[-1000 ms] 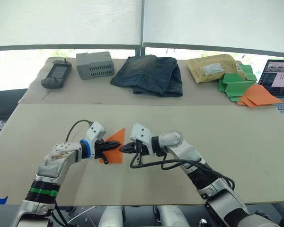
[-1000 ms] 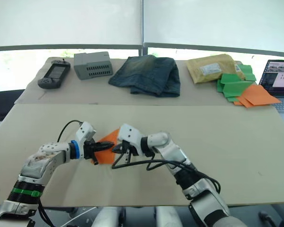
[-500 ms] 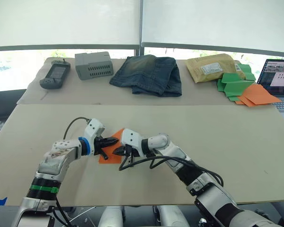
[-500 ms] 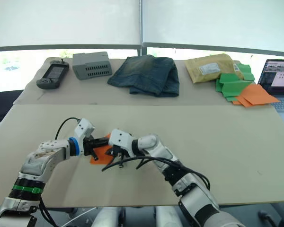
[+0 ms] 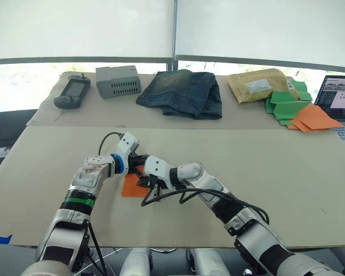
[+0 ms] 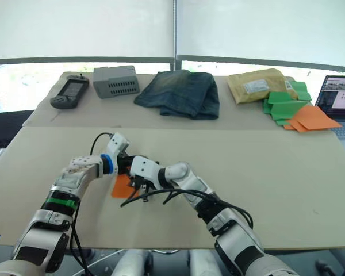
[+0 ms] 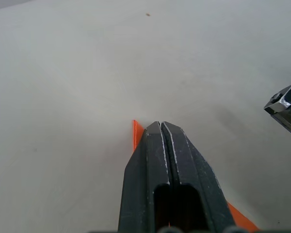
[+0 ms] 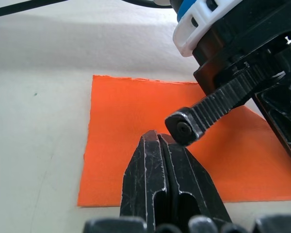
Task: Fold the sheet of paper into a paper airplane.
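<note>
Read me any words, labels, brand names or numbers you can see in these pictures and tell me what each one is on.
None can be read.
White label on the padded envelope: print too small to read.
Laptop screen: content too small to read.
Grey box and handheld device: no legible markings.

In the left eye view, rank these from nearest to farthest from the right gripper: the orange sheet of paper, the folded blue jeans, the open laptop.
1. The bright orange sheet of paper, lying right at the right gripper on the near table.
2. The folded blue denim jeans, on the far table, straight ahead.
3. The open laptop, at the far right edge.
</note>
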You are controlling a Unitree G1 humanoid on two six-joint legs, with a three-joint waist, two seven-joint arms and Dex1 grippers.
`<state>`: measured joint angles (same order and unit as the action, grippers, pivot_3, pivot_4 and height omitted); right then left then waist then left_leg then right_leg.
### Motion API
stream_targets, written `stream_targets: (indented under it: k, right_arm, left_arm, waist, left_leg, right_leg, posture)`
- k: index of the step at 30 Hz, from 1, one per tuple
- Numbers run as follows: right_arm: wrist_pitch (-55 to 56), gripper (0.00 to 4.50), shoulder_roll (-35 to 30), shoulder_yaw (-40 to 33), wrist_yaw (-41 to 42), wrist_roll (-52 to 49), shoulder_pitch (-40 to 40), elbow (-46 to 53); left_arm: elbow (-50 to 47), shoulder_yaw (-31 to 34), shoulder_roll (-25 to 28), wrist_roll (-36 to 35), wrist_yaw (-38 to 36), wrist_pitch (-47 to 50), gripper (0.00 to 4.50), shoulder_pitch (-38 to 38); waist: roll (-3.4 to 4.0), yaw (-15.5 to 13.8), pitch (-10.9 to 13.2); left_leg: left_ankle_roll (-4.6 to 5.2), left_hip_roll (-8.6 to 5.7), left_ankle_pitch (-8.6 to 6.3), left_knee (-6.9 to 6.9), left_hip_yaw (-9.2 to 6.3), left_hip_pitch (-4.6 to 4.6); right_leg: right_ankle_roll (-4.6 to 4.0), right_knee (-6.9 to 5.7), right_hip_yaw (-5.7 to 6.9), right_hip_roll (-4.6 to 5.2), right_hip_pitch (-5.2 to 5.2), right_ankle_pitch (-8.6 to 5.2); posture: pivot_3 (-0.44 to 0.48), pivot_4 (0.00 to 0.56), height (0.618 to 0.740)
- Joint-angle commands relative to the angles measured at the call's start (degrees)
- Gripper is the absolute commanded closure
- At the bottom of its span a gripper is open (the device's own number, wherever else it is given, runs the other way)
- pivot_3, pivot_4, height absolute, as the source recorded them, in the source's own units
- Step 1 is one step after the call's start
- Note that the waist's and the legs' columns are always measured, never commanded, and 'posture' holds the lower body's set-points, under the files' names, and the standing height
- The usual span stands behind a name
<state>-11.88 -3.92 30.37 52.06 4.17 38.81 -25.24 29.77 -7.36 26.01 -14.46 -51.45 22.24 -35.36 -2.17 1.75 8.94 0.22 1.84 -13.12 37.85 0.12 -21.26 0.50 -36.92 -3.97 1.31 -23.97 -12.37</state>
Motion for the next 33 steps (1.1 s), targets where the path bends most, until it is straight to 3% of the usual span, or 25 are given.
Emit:
stream_targets:
  k: [1, 10, 21, 33]
  right_arm:
    - [-3.06, 4.5, -0.35, 2.32, 0.72, 2.15, -2.05, -2.52]
    - [-2.53, 4.5, -0.11, 2.23, 1.28, 2.08, -1.54, -3.44]
    - [-1.77, 4.5, 0.11, 2.14, 1.76, 2.43, -0.74, -4.63]
    - [-1.74, 4.5, 0.21, 1.92, 1.53, 2.54, -0.46, -4.94]
  left_arm:
    - [2.51, 0.78, 0.77, 3.08, 1.95, -1.88, 4.45, -2.9]
    - [-2.01, 2.9, 3.11, 2.04, 2.56, 0.17, 4.45, 2.68]
    - [-16.04, 3.86, 6.33, 0.12, -0.07, 3.76, 4.45, 14.23]
    - [-21.8, 4.27, 10.67, 1.68, -0.57, 1.6, 4.45, 24.31]
  waist:
    - [0.01, -0.12, -0.05]
    - [0.02, 0.47, -0.1]
    - [0.09, 1.51, -0.13]
    - [0.21, 2.13, -0.19]
  left_leg:
    - [0.0, 0.0, 0.0, 0.0, 0.0, 0.02]
    - [0.0, 0.03, 0.0, -0.01, -0.05, 0.0]
    - [-0.13, 0.07, -0.08, -0.21, -0.03, -0.08]
    - [-0.15, 0.06, -0.1, -0.74, 0.02, 0.06]
  right_leg:
    - [-0.07, -0.02, 0.0, 0.0, 0.0, -0.04]
    - [0.02, -0.11, -0.01, -0.04, -0.07, 0.0]
    - [0.04, -0.08, -0.02, 0.01, -0.19, -0.3]
    - [0.02, 0.17, -0.08, 0.12, -0.19, -0.39]
  posture:
    - [0.0, 0.15, 0.728]
    - [0.0, 0.15, 0.728]
    - [0.0, 0.15, 0.728]
    - [0.0, 0.15, 0.728]
